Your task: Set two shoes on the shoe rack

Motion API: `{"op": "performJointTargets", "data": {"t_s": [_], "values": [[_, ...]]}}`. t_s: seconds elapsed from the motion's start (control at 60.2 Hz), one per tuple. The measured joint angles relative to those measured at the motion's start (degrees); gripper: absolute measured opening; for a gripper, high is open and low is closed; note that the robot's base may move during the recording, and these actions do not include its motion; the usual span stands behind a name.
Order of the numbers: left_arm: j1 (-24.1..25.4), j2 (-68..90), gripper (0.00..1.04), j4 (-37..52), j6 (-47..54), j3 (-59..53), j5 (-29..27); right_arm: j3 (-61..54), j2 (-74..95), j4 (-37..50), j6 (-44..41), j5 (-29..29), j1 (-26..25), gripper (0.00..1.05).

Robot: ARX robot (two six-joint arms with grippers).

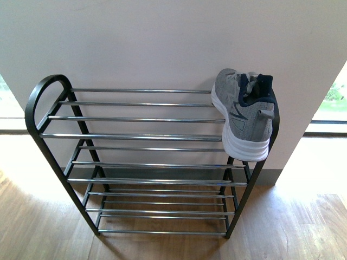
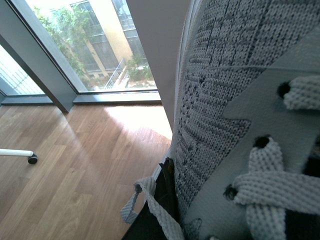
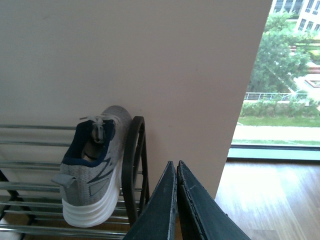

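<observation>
One sneaker [image 1: 244,114] sits at the 3 o'clock end of the rack [image 1: 135,120], top tier, leaving 9 o'clock free. The second sneaker [image 2: 240,100] fills my left wrist view, presumably carried; the left pincer is shut. The right pincer [image 3: 176,195] is pressed together, empty.

No text, label, brand name or number can be read in any view. Only a dark zigzag mark [image 3: 103,170] without letters is seen on the side of the grey sneaker [image 1: 244,116] on the shoe rack [image 1: 49,86].
</observation>
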Motion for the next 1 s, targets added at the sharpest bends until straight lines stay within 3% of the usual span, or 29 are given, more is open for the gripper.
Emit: {"op": "performJointTargets", "data": {"t_s": [0.365,0.432,0.996], "values": [[0.02,0.02,0.02,0.00,0.00,0.00,-0.09,-5.20,-12.13,-6.95,0.00,-0.17,-0.76,0.01],[0.02,0.00,0.02,0.00,0.00,0.00,-0.02,-7.04,-12.66,-4.66,0.00,-0.17,-0.76,0.01],[0.00,0.00,0.02,0.00,-0.02,0.00,-0.02,-8.11,-33.05,-23.30,-0.04,-0.33,-0.85,0.01]]}}
